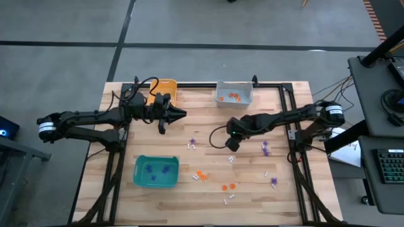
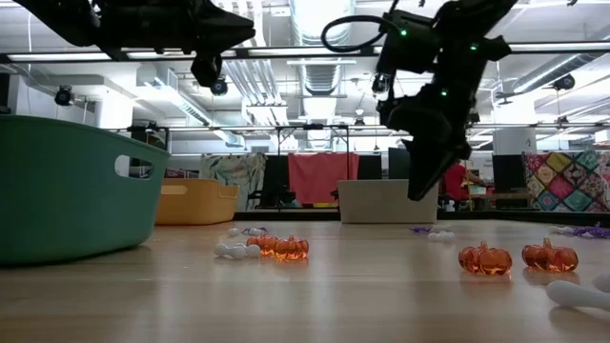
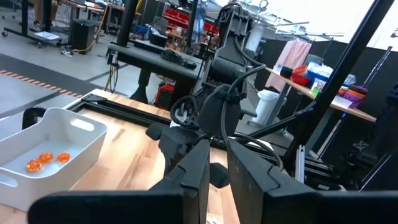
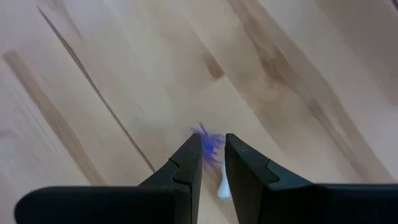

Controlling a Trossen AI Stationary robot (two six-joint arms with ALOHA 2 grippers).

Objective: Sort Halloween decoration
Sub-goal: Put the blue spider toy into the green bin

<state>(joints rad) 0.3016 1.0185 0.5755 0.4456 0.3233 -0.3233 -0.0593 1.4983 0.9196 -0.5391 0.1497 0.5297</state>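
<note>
Halloween decoration, spiky purple plastic, beyond narrow-set right tool over smooth wood grain.

left gripper fingers narrowly parted; grey bin holds orange trinkets; right arm beyond.

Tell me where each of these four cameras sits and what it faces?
High view: overhead, looking straight down on the wooden table; both dark arms show.
Low view: at tabletop height, looking level past orange glassy pumpkins; both arms hang overhead.
Left wrist view: on the left arm, facing the right arm and the grey plastic bin; its own left claw shows.
Right wrist view: looks down past the right claw at a purple spiky trinket.
Shared: high and left wrist views both show the grey bin.
</note>
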